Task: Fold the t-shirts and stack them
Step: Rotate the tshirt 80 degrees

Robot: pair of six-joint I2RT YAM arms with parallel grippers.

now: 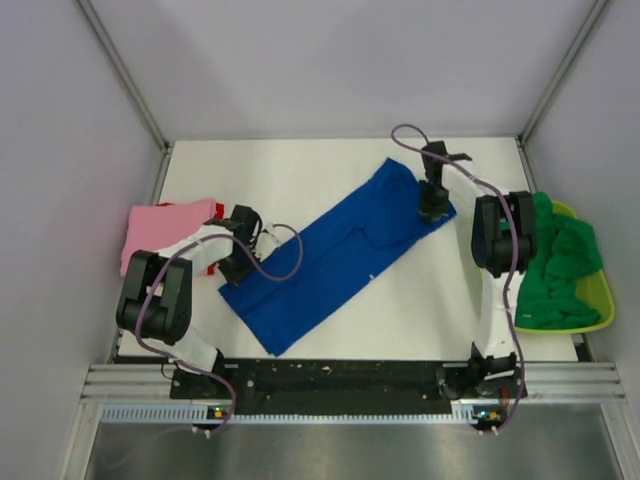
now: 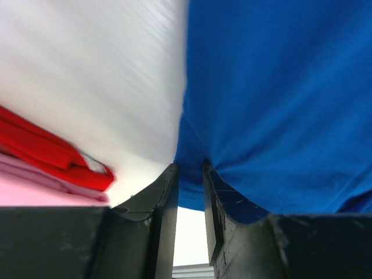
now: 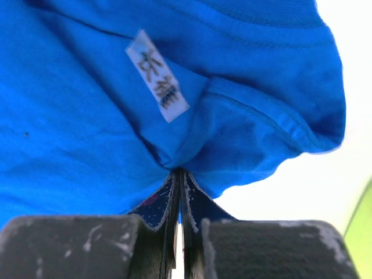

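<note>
A royal-blue t-shirt (image 1: 330,262) lies as a long folded strip, slanting from near left to far right across the white table. My left gripper (image 1: 238,268) is at its near-left end. In the left wrist view the jaws (image 2: 190,167) stand narrowly apart with the blue hem (image 2: 279,104) loose at their tips. My right gripper (image 1: 432,212) is at the far-right end, shut on the bunched blue cloth (image 3: 75,133) next to a white label (image 3: 157,75). A folded pink t-shirt (image 1: 165,225) lies at the left. Green t-shirts (image 1: 560,262) are heaped at the right.
The green heap sits in a lime-green basket (image 1: 603,300) at the table's right edge. A red cloth (image 2: 52,150) lies folded under the pink one (image 2: 35,189), close to my left gripper. White walls enclose the table on three sides.
</note>
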